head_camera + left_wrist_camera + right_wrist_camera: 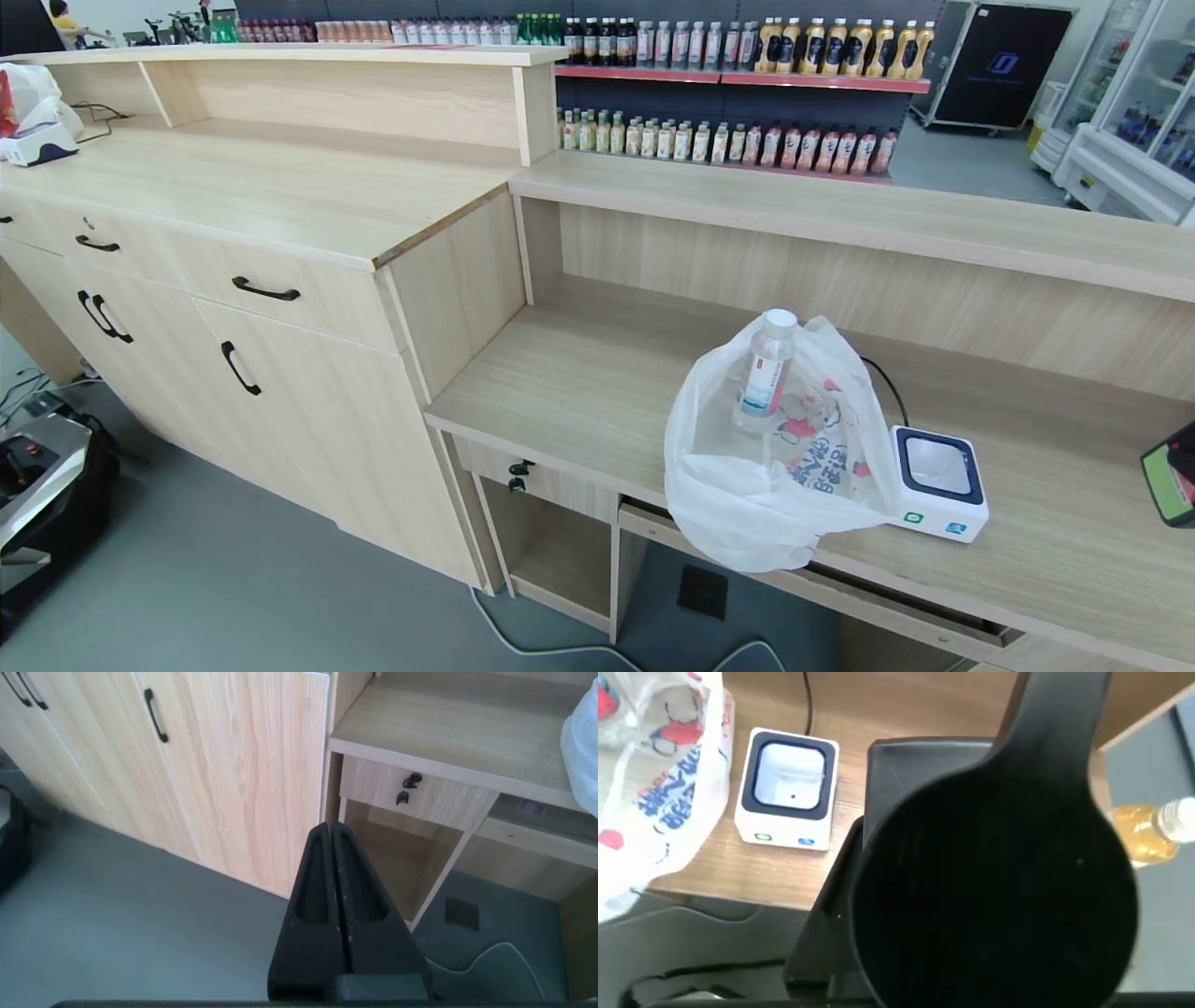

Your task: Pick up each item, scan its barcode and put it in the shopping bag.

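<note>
**Station layout.** The shopping bag (747, 504) sits on the lower surface (579, 383). Its mouth is open upward and its lower folds hang over the front edge. The open mouth lets items drop in from above.

A clear bottle (767, 369) with a white cap stands nearly upright inside the shopping bag, so this item appears to be already bagged.

The scanner (938, 481) stands just beside the bag, touching its plastic, with its window facing up. This placement keeps the path from scan to bag short. Its cable (887, 383) runs away behind the bag.

**Left arm.** The left pincer (334, 896) hangs low over the floor in front of the cabinet doors (234, 775), well apart from the bag. Its fingers are pressed together with nothing between them. It is judged to be parked clear of the work.

**Right arm.** A dark round shape (990, 887) sits close to the right wrist camera and hides the right pincer, so it cannot be told whether that pincer is spread or pinching. Past this shape an amber bottle (1158, 831) shows, and what supports it cannot be told. If the right pincer holds an item, that is probably the next item to scan.
</note>
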